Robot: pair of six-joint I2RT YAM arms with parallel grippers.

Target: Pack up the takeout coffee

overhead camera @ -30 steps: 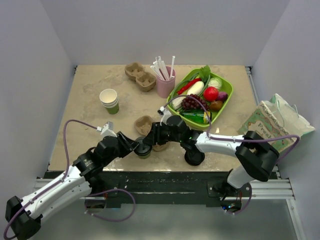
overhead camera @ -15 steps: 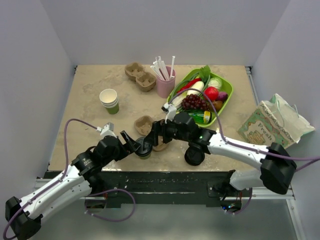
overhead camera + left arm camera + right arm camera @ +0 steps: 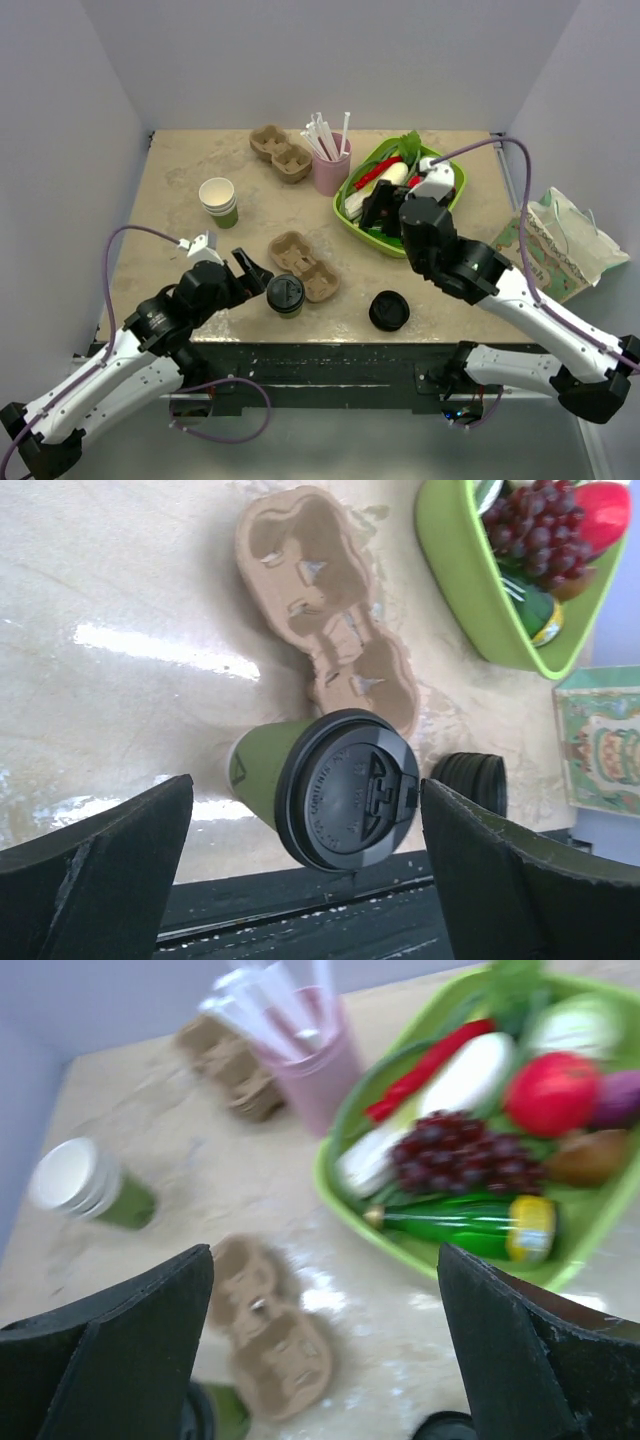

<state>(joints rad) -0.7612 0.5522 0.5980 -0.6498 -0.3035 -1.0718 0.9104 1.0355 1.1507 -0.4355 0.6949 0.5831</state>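
Note:
The takeout coffee (image 3: pixel 285 295) is a green-sided cup with a black lid. It stands upright on the table near the front edge, just beside the near end of a brown two-cup carrier (image 3: pixel 304 266). My left gripper (image 3: pixel 251 276) is open just left of the cup, with its fingers apart from it. In the left wrist view the coffee (image 3: pixel 340 790) shows between the wide fingers (image 3: pixel 120 850), with the carrier (image 3: pixel 320 610) behind it. My right gripper (image 3: pixel 384 208) is open and raised over the green tray, holding nothing. The right wrist view is blurred and shows the carrier (image 3: pixel 270 1330) far below.
A stack of black lids (image 3: pixel 388 311) lies right of the coffee. A green tray (image 3: pixel 345 212) holds toy food at back right. Also on the table are a pink cup of straws (image 3: pixel 330 165), a second carrier (image 3: pixel 281 153) and stacked paper cups (image 3: pixel 219 201). A printed bag (image 3: pixel 548 245) lies at far right.
Both grippers have opened and let go of the coffee. The right arm pulled up and back over the green tray. The left gripper drew back a little to the left.

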